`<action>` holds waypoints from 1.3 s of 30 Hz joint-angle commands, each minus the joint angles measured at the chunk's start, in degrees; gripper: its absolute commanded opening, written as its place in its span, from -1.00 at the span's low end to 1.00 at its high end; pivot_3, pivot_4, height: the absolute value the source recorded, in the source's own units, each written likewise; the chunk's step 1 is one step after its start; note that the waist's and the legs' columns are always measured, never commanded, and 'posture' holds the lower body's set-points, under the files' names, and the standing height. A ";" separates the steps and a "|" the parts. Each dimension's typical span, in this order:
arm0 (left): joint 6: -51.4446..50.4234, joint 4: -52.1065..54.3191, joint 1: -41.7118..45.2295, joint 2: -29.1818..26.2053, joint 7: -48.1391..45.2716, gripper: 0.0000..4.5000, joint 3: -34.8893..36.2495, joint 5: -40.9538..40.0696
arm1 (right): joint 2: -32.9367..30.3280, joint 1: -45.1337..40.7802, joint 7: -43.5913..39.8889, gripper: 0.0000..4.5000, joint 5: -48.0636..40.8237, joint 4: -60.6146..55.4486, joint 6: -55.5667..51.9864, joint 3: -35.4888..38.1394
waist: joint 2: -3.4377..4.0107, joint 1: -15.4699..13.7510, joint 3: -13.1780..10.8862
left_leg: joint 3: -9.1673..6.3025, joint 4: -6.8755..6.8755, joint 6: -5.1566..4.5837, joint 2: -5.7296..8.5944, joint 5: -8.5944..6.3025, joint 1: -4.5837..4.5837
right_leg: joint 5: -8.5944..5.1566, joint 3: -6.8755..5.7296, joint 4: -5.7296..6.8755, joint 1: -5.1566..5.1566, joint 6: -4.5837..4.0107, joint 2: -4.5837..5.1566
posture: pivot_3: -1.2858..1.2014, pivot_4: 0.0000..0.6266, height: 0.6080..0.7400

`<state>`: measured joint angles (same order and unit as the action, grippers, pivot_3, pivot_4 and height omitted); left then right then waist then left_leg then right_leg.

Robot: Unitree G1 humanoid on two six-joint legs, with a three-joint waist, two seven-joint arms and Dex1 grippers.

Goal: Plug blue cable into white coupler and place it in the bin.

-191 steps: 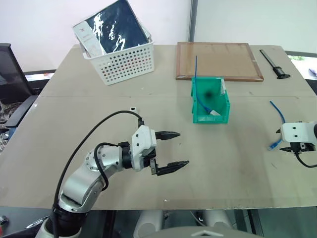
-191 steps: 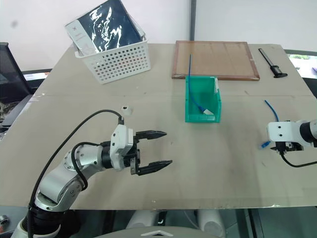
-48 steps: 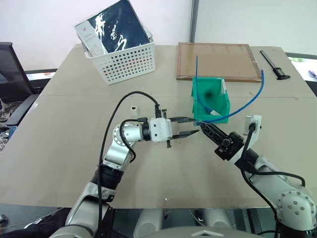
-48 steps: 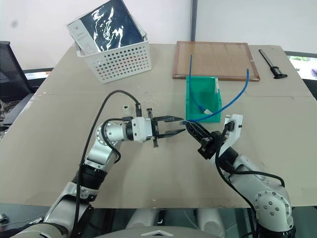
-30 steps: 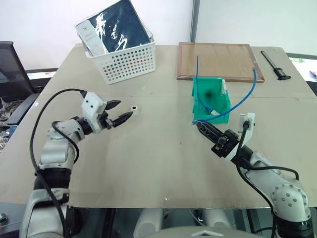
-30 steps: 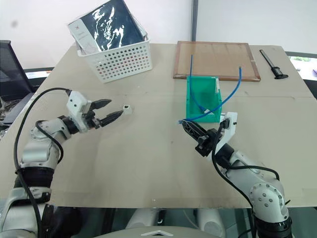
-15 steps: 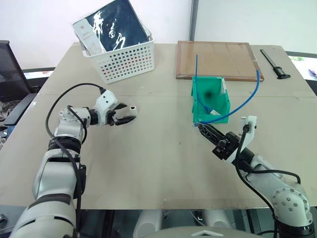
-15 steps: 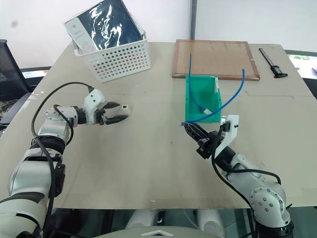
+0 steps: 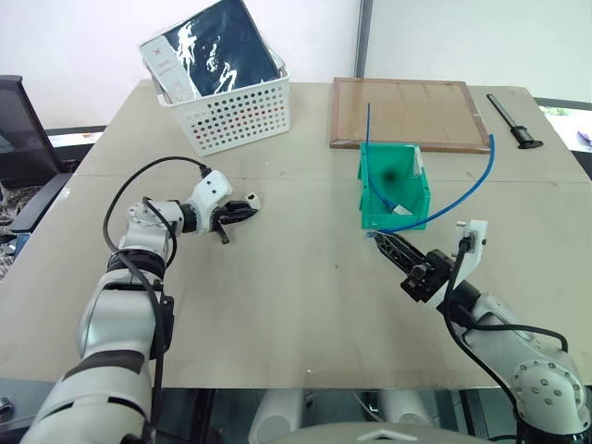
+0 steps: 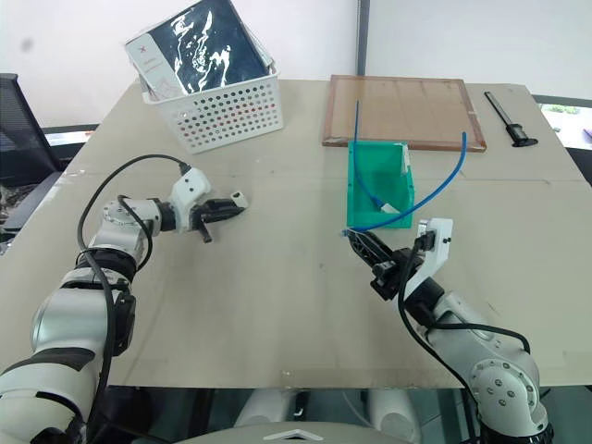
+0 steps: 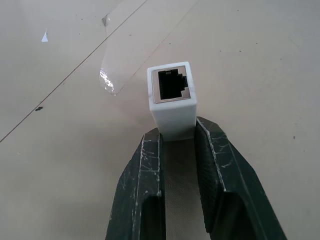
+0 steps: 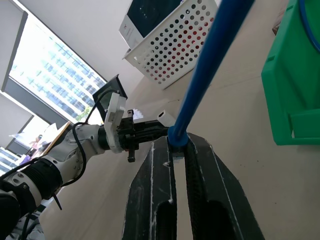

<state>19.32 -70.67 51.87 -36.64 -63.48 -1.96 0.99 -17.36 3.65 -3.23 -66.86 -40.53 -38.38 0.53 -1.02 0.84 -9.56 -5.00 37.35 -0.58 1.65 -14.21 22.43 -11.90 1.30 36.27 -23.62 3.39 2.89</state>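
White coupler [image 11: 171, 102] sits pinched in the closed left hand [image 9: 242, 207], low over the counter [image 9: 277, 305], socket facing away towards the right. The right hand [image 10: 363, 243], well apart and just before the bin [image 9: 407, 205], clamps the blue cable [image 9: 462, 196] near its plug. Plug and socket must meet end-on between them.

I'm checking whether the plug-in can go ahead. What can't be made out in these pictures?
- Cable plug: in the right wrist view, hidden between the right pincer fingers.
- Coupler far end: in the left wrist view, covered by the left pincer fingers.
- Coupler socket: too small in the eye views.
- Bin contents: in the eye views, partly hidden by its walls.
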 commanded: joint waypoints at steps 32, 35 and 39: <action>-13.72 55.09 -20.05 7.20 -13.35 -0.88 -15.48 -2.21 | -20.54 -21.24 -28.54 -1.00 24.46 8.42 -1.17 -11.17 | 0.02 0.03 -0.01 | 0.09 0.04 0.00 0.00 0.00 -0.04 | 0.00 0.09 -0.02 0.01 -0.02 -0.01 | 0.03 -0.52 0.97; -11.43 52.20 -18.48 7.20 -13.49 -0.88 -17.79 -0.19 | -21.35 -24.49 -33.04 -1.00 26.98 11.85 -0.96 -12.67 | 0.02 -0.13 -0.01 | 0.04 0.03 0.00 0.00 0.00 0.00 | 0.00 0.03 -0.06 0.02 -0.03 -0.01 | 0.03 -0.52 0.97; -9.18 49.00 -16.79 7.50 -13.08 -0.88 -18.93 0.93 | -22.21 -27.81 -38.59 -1.00 30.65 15.58 -0.93 -15.29 | 0.02 -0.14 -0.01 | 0.06 0.06 0.00 0.04 0.00 0.02 | 0.01 0.05 -0.09 0.03 -0.02 0.06 | 0.03 -0.52 0.97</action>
<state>8.96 -19.95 34.71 -29.15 -77.09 -20.24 0.52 -39.16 -22.71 -38.89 -37.82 -25.21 -39.95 -14.20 -1.00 0.71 -9.57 -4.94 37.42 -0.58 1.70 -14.21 22.45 -11.90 1.35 36.18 -23.59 3.38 2.96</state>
